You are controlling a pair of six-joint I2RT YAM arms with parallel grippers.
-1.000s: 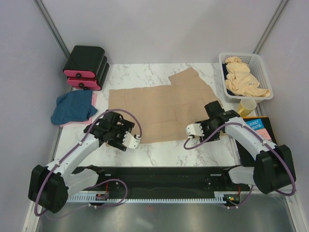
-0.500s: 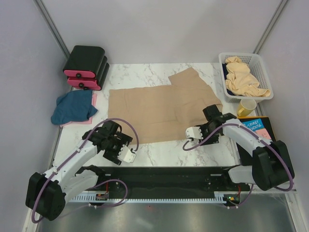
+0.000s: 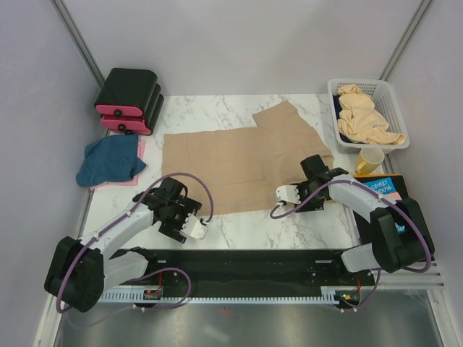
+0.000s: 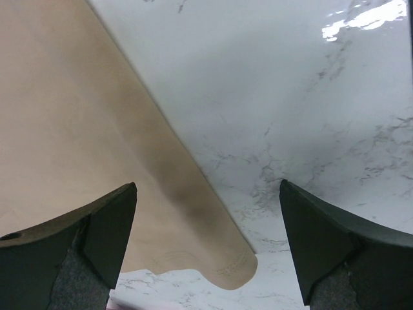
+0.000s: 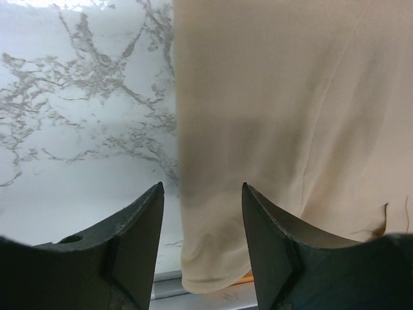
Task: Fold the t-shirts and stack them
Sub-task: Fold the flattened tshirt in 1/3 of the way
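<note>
table (image 3: 217,108): a white marble surface; both arms are bolted at its near edge.
tan t-shirt (image 3: 231,163): spread flat across the middle of the surface, with a folded edge laid along the near side and one sleeve pointed towards the far right corner.
left gripper (image 3: 194,228): held low at the near-left corner of the tan t-shirt, jaws spread wide, nothing held.
left fingers (image 4: 106,226): one is seen over the cloth and the other over bare marble, with the rounded hem corner shown between them; contact with the cloth cannot be told.
right gripper (image 3: 286,194): held low at the near-right corner of the tan t-shirt, jaws set at a narrower gap, nothing clamped.
right fingers (image 5: 139,226): the side edge of the cloth is straddled, with marble under one finger and cloth under the other, and a shadow is cast on the cloth.
blue t-shirt (image 3: 108,163): crumpled at the left edge of the surface.
pink t-shirt (image 3: 140,150): laid under the blue t-shirt, only thin strips shown.
basket (image 3: 362,82): white mesh, placed at the far right corner.
bunched tan t-shirts (image 3: 365,119): piled inside the basket, with dark blue cloth (image 3: 336,92) seen beneath them.
mug (image 3: 369,160): yellow, set just beside the basket's near side.
book (image 3: 389,189): laid at the right edge, partly covered by the right arm.
boxes (image 3: 129,100): black and pink, stacked at the far left corner.
</note>
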